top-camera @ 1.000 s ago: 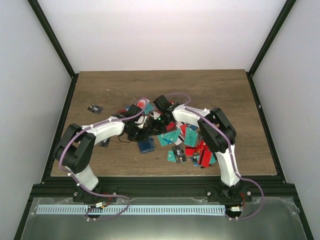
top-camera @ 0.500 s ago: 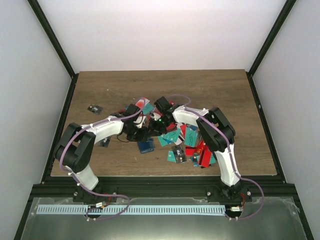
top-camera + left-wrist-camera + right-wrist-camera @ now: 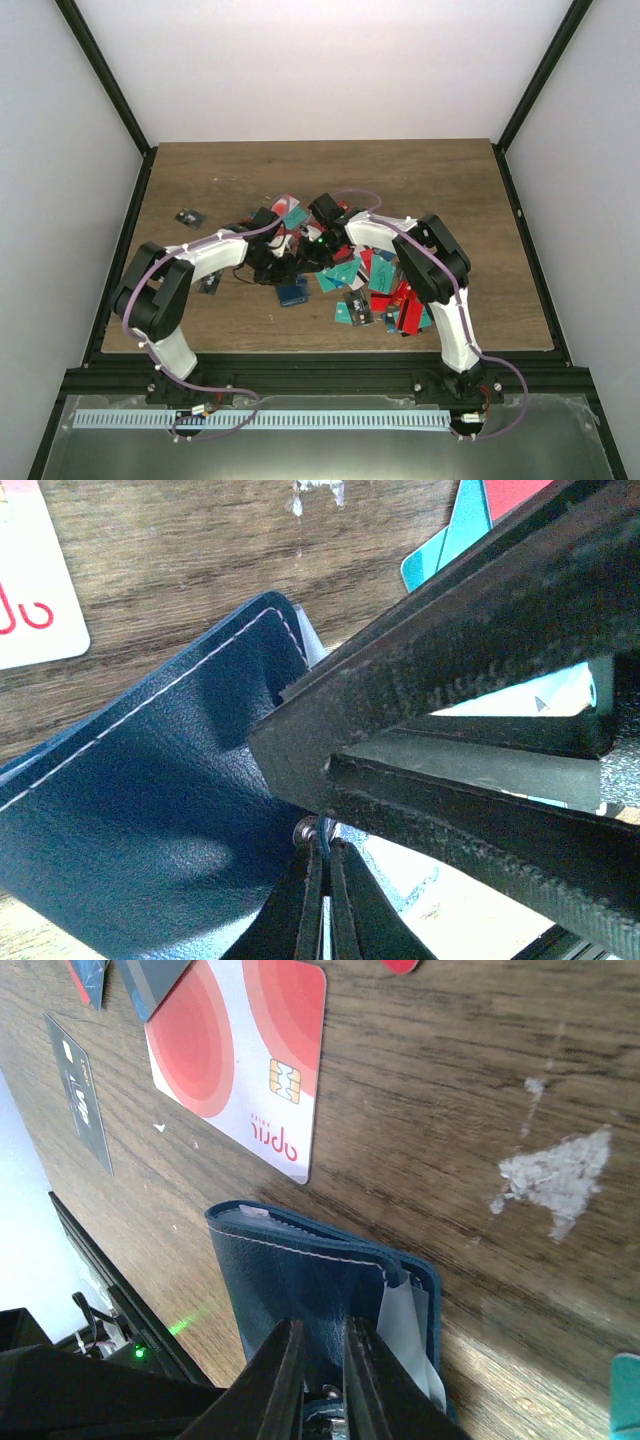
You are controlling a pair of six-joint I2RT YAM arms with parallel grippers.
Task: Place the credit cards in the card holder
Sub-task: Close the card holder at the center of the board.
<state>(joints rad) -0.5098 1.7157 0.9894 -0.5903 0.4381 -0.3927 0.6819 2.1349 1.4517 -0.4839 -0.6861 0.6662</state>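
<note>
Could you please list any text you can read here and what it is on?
"april": red lettering on the white-and-red credit card.
The small word beside it: too small to read.
black card: white marking, unreadable.
white card, left wrist view: cut-off red strokes, unreadable.

Folded navy card holder (image 3: 300,1295), credit cards (image 3: 383,280) scattered

The left arm (image 3: 212,257) and right arm (image 3: 458,330) are white shells linked by bulky black joints, each trailed by a lilac cable (image 3: 520,385) (it loops loose near the bases). The left hand (image 3: 322,870) and right hand (image 3: 320,1330) have slim black fingers. A small silver snap (image 3: 303,830) sits on the navy card holder.
</note>
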